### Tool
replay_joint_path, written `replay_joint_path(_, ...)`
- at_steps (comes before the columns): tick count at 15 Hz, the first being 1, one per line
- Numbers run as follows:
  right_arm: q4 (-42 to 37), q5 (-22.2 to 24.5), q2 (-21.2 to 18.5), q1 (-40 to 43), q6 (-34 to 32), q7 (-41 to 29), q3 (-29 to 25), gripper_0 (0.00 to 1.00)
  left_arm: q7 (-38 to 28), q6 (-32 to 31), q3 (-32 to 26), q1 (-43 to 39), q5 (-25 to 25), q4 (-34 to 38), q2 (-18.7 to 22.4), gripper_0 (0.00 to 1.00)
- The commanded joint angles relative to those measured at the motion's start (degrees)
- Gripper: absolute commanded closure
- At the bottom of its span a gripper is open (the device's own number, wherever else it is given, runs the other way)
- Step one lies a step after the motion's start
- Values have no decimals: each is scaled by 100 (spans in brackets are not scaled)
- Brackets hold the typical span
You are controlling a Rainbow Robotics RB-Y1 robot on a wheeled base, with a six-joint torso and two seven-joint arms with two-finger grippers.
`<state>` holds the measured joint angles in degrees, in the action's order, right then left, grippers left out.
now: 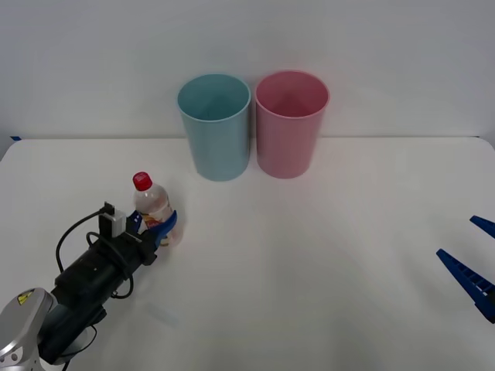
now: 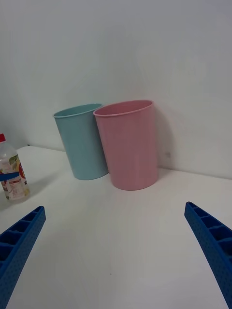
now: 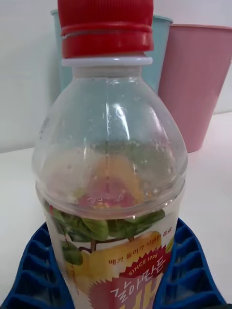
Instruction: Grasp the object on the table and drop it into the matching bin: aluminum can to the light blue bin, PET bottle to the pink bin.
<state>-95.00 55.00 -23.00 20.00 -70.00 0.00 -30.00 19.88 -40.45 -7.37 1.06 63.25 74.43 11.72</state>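
A plain pale wall [image 1: 387, 46] is seen across the whole background, unmarked and evenly lit, with soft shadows cast on its lower part. At its foot, on the far left in the front view, a small dark blue scrap [image 1: 14, 137] is visible; what it is cannot be told. A small faint mark [image 2: 167, 154] is seen low on the wall in the right wrist view.

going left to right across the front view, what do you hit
left claw on the bottle → light blue bin → pink bin → right claw, open at the right edge
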Motion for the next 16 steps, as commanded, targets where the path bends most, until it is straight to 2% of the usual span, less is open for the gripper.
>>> replay_joint_path(1,0,0,0,0,0,0,0,0,-28,-6,-2,0,-6,10,6,100)
replay_joint_path(9,0,0,0,0,0,0,0,0,-300,2,25,0,-111,458,50,100)
replay_joint_path(16,0,0,0,0,0,0,0,0,-1839,64,7,-97,-173,1609,340,100)
